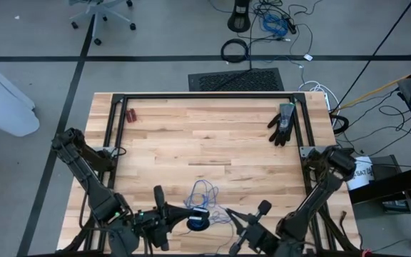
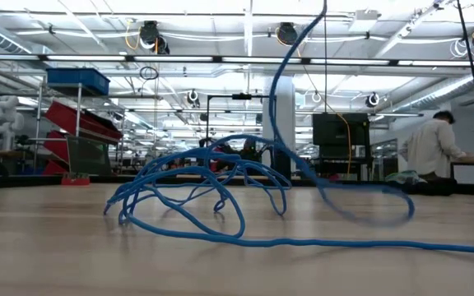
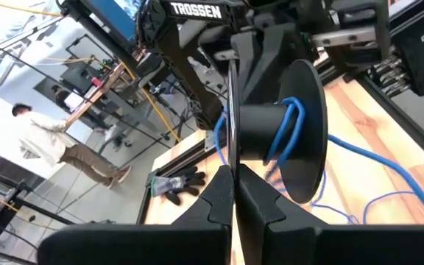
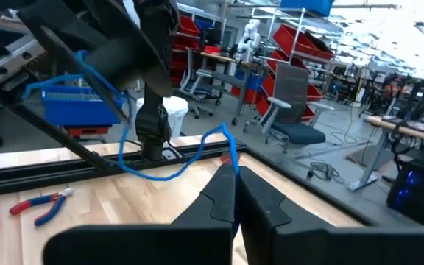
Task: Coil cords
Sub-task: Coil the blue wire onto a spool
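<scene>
We judge coiling barely begun: the left gripper [image 3: 233, 171], jaws shut on the black spool [image 3: 282, 129], has a few wraps; the right gripper [image 4: 235, 173] pinches the blue cord [image 1: 204, 191], mostly loose at the table's [image 1: 212, 135] six o'clock edge.

The cord [image 2: 220, 193] is running out of the low view at its top and right edges, so its ends are staying hidden there. Near the table's front edge, the spool [image 1: 198, 223] is covering part of the cord, and the plug is showing too small to tell.
</scene>
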`<state>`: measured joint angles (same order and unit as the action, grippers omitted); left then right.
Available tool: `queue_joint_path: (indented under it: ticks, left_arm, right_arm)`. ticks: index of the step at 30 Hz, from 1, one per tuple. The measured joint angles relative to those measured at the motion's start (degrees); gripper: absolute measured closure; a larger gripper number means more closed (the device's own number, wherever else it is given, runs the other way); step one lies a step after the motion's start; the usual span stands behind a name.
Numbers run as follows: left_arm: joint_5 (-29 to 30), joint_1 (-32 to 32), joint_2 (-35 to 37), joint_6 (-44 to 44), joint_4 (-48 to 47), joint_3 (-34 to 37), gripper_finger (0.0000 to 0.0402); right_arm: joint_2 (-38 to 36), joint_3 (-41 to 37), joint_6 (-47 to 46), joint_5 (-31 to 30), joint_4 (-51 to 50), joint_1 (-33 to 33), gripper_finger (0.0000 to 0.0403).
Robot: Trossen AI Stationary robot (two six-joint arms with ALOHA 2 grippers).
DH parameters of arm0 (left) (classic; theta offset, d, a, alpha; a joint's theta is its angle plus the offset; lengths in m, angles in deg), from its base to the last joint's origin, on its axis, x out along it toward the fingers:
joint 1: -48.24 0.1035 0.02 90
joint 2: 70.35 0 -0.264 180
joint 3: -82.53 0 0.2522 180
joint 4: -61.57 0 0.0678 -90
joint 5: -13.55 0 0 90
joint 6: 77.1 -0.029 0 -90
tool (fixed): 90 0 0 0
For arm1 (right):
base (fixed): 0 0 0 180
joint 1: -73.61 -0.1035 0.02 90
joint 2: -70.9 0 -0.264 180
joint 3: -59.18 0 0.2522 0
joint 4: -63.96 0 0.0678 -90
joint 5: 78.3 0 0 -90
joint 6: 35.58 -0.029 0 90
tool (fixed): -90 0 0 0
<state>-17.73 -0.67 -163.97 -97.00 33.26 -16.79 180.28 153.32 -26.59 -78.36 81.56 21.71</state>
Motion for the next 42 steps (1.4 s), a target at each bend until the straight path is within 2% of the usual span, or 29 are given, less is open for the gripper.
queue_joint_path:
  ticks: [9,22,30,35,42]
  left_arm:
    - [0.0,0.0,0.0,0.0,0.3,0.0,0.0395]
    - [0.0,2.3,0.0,1.9,-2.9,0.0,0.0395]
    - [0.0,4.7,-0.3,5.1,-6.0,0.0,0.0395]
    - [1.0,5.6,-0.7,4.7,-5.5,0.0,0.0395]
    - [2.6,7.3,-0.8,7.1,-4.1,0.0,0.0395]
  right_arm:
    - [-4.7,0.0,5.1,0.0,0.1,-3.5,0.0403]
    - [-6.8,0.0,5.2,0.7,2.3,-9.0,0.0403]
    - [-6.8,0.0,1.7,13.9,3.5,-8.4,0.0403]
    - [-6.2,0.0,0.1,23.8,5.6,-4.7,0.0403]
    - [-3.7,0.0,0.1,31.0,10.7,2.0,0.0403]
